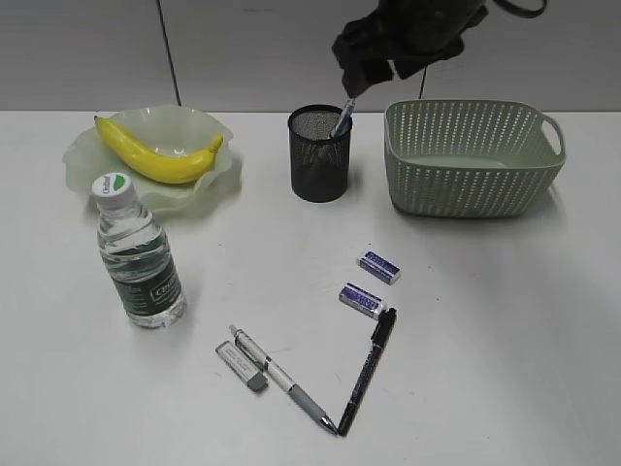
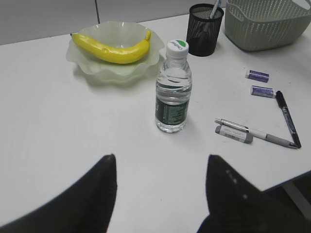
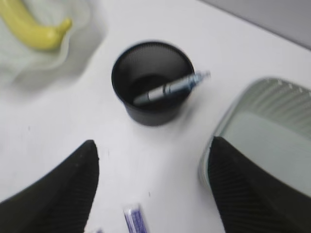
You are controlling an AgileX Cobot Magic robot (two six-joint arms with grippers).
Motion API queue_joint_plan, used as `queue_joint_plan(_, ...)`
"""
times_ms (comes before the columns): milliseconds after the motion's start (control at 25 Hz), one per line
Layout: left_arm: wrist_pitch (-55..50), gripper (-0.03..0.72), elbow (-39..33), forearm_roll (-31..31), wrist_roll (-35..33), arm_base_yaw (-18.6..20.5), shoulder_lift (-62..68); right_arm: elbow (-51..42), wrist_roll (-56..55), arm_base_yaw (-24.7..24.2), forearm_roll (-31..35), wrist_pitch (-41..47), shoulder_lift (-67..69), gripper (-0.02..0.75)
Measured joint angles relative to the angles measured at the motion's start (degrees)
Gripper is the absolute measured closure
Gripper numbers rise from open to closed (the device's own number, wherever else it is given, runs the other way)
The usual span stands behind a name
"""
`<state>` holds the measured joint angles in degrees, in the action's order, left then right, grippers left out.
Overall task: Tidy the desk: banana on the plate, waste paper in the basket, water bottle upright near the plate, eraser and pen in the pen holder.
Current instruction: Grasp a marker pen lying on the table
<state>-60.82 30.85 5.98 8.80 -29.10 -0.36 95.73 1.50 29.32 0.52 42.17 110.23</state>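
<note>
Exterior view shows me, nearest the camera, two pens on the desk (image 1: 505, 340): a silver pen (image 1: 281, 377) and a black pen (image 1: 369, 371), their tips almost meeting, both long axes running away from me. Two erasers (image 1: 370, 283) lie just behind. Farther back, my right gripper (image 1: 374, 73) hangs above the pen holder (image 1: 319, 153), jaws apart and empty; a blue pen (image 3: 170, 88) leans inside. My left gripper (image 2: 160, 187) is also spread, holding nothing. I judge the right arm nearer.
</note>
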Motion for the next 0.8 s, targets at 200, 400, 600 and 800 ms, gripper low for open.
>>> queue_joint_plan(200, 0.0, 0.252, 0.0, 0.0, 0.0, 0.0, 0.0, -8.26, 2.27, 0.0, -1.54, 9.28, -9.89, 0.189)
queue_joint_plan(400, 0.0, 0.252, 0.0, 0.0, 0.0, 0.0, 0.0, -25.81, 2.51, 0.0, -1.59, 11.3, -24.74, 0.198)
queue_joint_plan(600, 0.0, 0.252, 0.0, 0.0, 0.0, 0.0, 0.0, -41.5, 2.61, 0.0, -1.59, 15.36, -42.06, 0.213)
queue_joint_plan(800, 0.0, 0.252, 0.0, 0.0, 0.0, 0.0, 0.0, -53.35, 2.61, 0.0, -1.52, 19.5, -61.6, 0.219)
